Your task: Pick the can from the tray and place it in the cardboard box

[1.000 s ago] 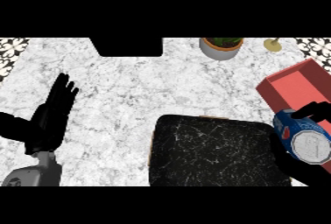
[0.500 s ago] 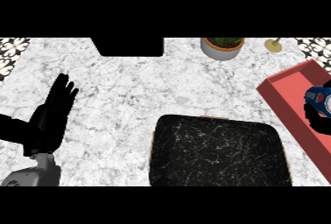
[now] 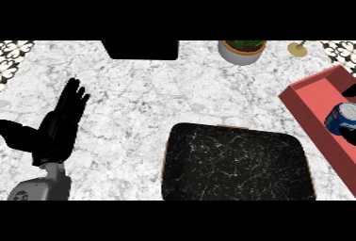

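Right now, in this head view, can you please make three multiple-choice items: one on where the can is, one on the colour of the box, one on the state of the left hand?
1. Where is the can?
A. on the tray
B. inside the box
C. beside the potted plant

2. What colour is the box?
A. red
B. green
C. white

3. How is the left hand?
A. curled round the can
B. pressing on the tray
C. open, holding nothing

Key: 1 B, the can lies within the box walls, at the right edge; the dark tray is bare. 2 A, its walls are red. 3 C, its fingers are straight, over the counter at the left.
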`<state>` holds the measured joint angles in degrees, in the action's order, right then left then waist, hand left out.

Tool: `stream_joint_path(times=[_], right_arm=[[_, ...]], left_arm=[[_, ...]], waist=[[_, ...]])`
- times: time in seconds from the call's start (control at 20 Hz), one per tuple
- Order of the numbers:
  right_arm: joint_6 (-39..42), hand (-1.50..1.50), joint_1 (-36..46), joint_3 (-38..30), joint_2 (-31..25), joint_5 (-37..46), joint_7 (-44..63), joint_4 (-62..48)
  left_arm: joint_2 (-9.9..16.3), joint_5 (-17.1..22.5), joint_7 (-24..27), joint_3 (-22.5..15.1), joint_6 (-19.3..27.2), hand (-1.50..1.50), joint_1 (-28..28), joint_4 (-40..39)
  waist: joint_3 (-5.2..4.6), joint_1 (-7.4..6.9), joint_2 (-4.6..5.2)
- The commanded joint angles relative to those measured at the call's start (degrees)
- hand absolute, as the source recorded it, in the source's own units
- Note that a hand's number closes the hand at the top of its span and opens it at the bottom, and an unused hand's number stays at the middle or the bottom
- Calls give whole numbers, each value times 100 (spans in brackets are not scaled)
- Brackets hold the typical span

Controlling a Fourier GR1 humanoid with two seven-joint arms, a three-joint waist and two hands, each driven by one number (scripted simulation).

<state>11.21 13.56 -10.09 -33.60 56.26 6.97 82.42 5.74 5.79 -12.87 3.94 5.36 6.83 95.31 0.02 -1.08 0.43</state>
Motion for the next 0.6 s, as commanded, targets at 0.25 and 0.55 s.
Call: stream_joint_path(times=[0.25, 0.55], right_arm=[[-1263, -150, 888, -500, 337, -471, -1275, -1750], [-1915, -150, 845, -1360, 771, -1817, -2333, -1236]], left_arm=[[58, -16, -45, 50, -12, 0, 167, -76], [32, -1, 50, 73, -37, 0, -168, -1]], waist=[[10, 31, -13], [9, 141, -60]])
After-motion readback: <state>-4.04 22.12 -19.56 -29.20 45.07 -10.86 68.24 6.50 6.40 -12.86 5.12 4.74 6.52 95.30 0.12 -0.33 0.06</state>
